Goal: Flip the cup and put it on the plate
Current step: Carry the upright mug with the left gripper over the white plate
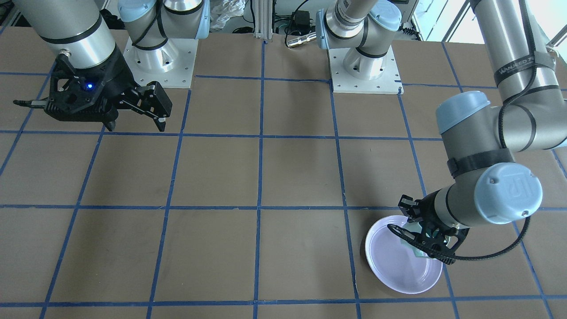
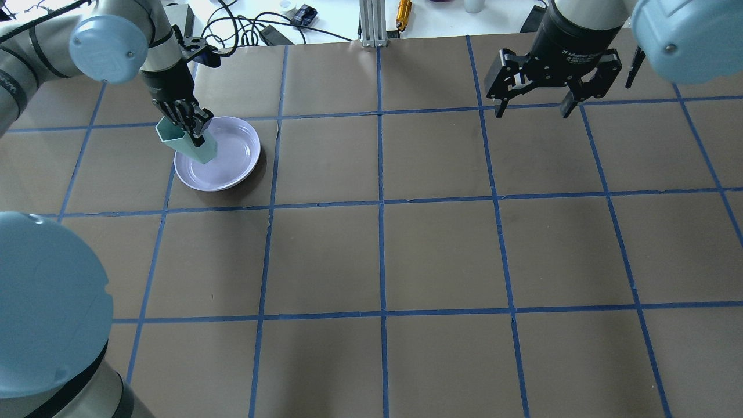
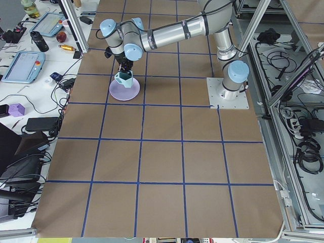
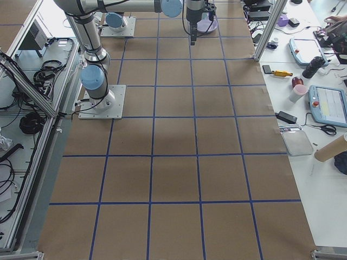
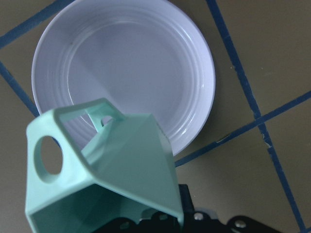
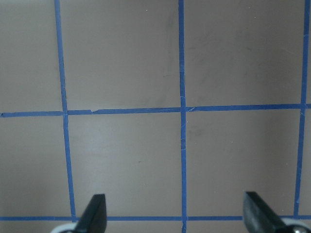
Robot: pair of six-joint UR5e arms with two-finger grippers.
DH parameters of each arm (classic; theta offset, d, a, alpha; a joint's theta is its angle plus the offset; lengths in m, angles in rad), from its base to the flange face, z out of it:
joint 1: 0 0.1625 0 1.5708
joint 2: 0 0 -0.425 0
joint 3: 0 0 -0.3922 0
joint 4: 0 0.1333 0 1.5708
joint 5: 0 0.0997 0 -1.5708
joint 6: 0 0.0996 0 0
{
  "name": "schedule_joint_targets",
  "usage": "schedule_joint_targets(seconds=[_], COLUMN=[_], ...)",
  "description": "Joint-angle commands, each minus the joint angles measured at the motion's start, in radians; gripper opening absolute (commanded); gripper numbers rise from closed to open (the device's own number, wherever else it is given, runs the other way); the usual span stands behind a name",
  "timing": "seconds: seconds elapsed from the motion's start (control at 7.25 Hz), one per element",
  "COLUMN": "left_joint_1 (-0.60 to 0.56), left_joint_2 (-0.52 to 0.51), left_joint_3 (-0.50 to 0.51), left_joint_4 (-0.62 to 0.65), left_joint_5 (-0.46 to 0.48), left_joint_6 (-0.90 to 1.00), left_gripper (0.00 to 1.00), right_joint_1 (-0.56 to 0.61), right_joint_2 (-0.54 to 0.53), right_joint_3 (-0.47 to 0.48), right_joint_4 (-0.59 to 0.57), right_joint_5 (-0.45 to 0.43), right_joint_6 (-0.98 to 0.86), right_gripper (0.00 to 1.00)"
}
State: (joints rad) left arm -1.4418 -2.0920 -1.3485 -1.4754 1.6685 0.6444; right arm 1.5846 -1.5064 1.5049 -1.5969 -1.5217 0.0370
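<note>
Cup [image 2: 188, 142] and plate [image 2: 244, 139] are far over on the robot's left side of the table [image 2: 441, 255]. The cup is pale green and looks smooth. It is not round like most cups. It has flat sides that meet in sharp edges, and its rim has six corners. Its handle [image 5: 68, 112] is a bent loop with a hole in it. The plate is round and shallow, a very light purple-white. It looks shiny, and it has soft rings inside that step down to a flat middle. The table has a dull brown top. Blue tape lines [image 2: 380, 203] cross it and make big squares.

The left fingers [image 2: 197, 129] are pinched on the wall of the cup near its rim. They hold it tilted, with the rim up and out past the plate's edge. The cup's bottom points down over the plate, close to the side nearest the arm. I cannot tell if the bottom touches the plate or hangs just above it.

The right fingers [image 6: 258, 213] are well apart from the cup and plate, over the other side of the table. They are spread wide, with only bare brown table and tape showing between them. They hold nothing and touch nothing.
</note>
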Motion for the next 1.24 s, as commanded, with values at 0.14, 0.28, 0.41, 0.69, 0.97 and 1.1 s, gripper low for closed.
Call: schedule_joint_targets(seconds=[0.14,0.28,0.41,0.69,0.97,1.1], left_joint_1=[-0.035,-0.035,-0.042,-0.042,-0.045,-0.049], left_joint_2=[-0.065,-0.081,-0.092,-0.098,-0.074,-0.036], left_joint_3=[0.005,0.003,0.0,-0.003,0.008,0.009], left_joint_4=[0.066,0.067,0.066,0.066,0.058,0.038], left_joint_5=[0.048,0.05,0.056,0.056,0.057,0.053], left_joint_6=[-0.002,-0.006,-0.006,-0.003,-0.005,-0.005], left_gripper=[0.0,0.0,0.0,0.84,1.0,1.0], right_joint_1=[0.0,0.0,0.0,0.0,0.0,0.0], right_joint_2=[0.0,0.0,0.0,0.0,0.0,0.0], right_joint_3=[0.0,0.0,0.0,0.001,0.0,0.0], right_joint_4=[0.0,0.0,0.0,0.0,0.0,-0.002], right_joint_5=[0.0,0.0,0.0,0.0,0.0,0.0], right_joint_6=[0.0,0.0,0.0,0.0,0.0,0.0], right_gripper=[1.0,1.0,1.0,1.0,1.0,1.0])
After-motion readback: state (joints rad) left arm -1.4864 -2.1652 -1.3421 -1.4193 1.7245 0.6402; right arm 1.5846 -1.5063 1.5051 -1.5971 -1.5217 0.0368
